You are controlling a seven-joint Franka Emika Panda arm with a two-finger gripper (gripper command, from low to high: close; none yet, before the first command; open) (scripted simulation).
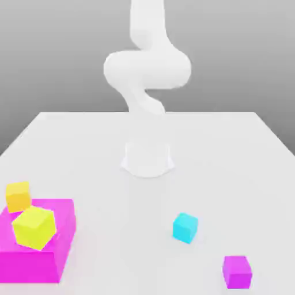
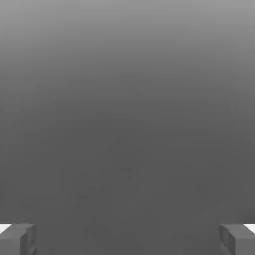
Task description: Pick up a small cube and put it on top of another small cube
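Observation:
A small cyan cube [image 1: 185, 227] rests on the white table [image 1: 230, 150], toward the exterior view's right and near the front. A small magenta cube [image 1: 237, 271] lies further right, close to the front edge. At the exterior view's left a small orange-yellow cube [image 1: 18, 196] sits by the far corner of a big magenta block [image 1: 55, 256]. A tilted yellow cube [image 1: 34, 227] lies on that block. In the hand view my gripper [image 2: 127, 240] is open, its grey fingertips [image 2: 20, 240] far apart with nothing between them.
The white arm [image 1: 147, 69] rises from its round base [image 1: 147, 158] at the table's middle and curves upward out of the picture. The big magenta block is the tallest obstacle, at the front left corner.

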